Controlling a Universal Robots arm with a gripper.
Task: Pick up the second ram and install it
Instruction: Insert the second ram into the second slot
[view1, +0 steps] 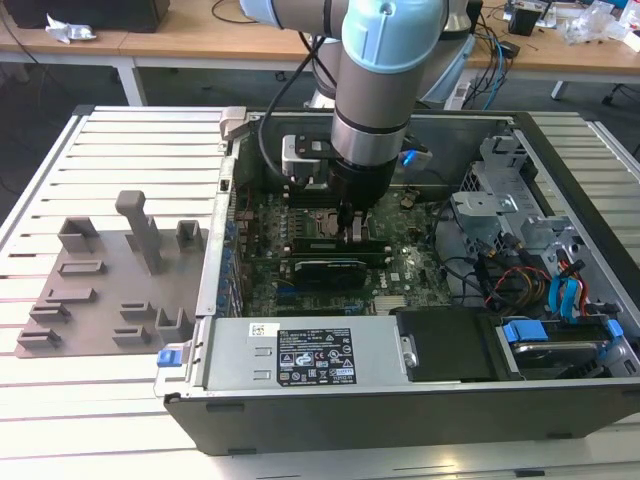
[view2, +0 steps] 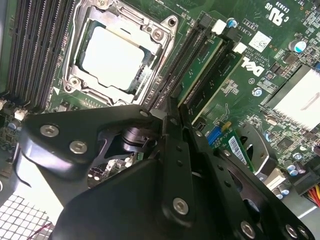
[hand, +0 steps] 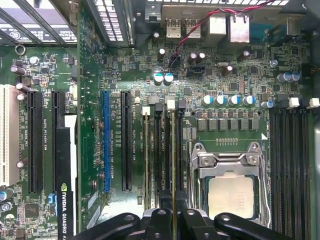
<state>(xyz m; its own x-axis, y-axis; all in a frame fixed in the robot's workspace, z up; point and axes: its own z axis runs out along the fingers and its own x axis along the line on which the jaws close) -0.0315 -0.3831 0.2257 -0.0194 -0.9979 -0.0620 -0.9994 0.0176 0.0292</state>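
Ram (hand: 173, 150) stands edge-down in a slot just beside the socket (hand: 231, 190), my jaws (hand: 173, 216) closed on its top edge, black slots tight on both sides.

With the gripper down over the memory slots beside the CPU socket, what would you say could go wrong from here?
1. The gripper holds the second ram edge-on over the memory slots; a slight tilt or offset could seat one end only, or jam it.
2. A first stick already sits in a neighbouring slot, so the fingers may brush it.
3. The CPU socket lies close beside; a sideways slip could knock its metal frame.
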